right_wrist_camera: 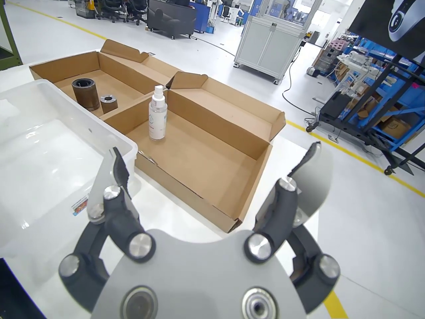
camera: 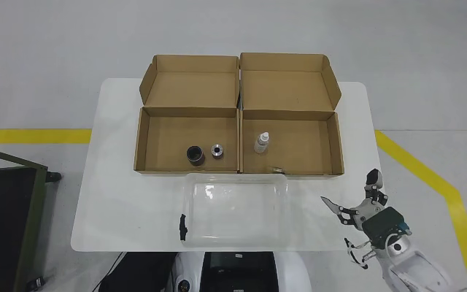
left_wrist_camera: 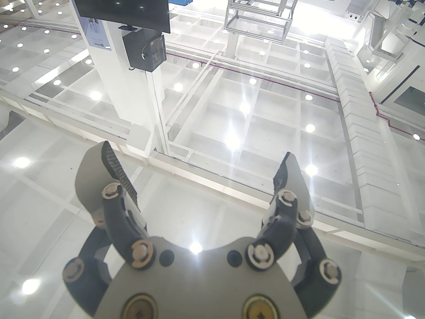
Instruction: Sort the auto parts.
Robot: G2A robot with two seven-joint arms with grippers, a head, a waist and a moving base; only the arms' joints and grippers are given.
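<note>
Two open cardboard boxes stand side by side at the back of the white table (camera: 117, 197). The left box (camera: 164, 139) holds a dark cylinder (camera: 195, 154) (right_wrist_camera: 84, 94) and a small metal ring (camera: 218, 150) (right_wrist_camera: 109, 103). A clear spray bottle (camera: 261, 141) (right_wrist_camera: 157, 117) stands upright in the right box (camera: 306, 146) (right_wrist_camera: 206, 157). My right gripper (camera: 353, 193) (right_wrist_camera: 215, 147) hangs open and empty off the table's front right corner, apart from the boxes. My left gripper (left_wrist_camera: 196, 150) is open, empty and points up at the ceiling.
A clear plastic tray (camera: 191, 212) (right_wrist_camera: 127, 142) sits in front of the boxes, with nothing seen in it. A small black piece (camera: 182, 227) lies on the table by the tray's front left corner. Both box lids (camera: 193, 80) stand folded back.
</note>
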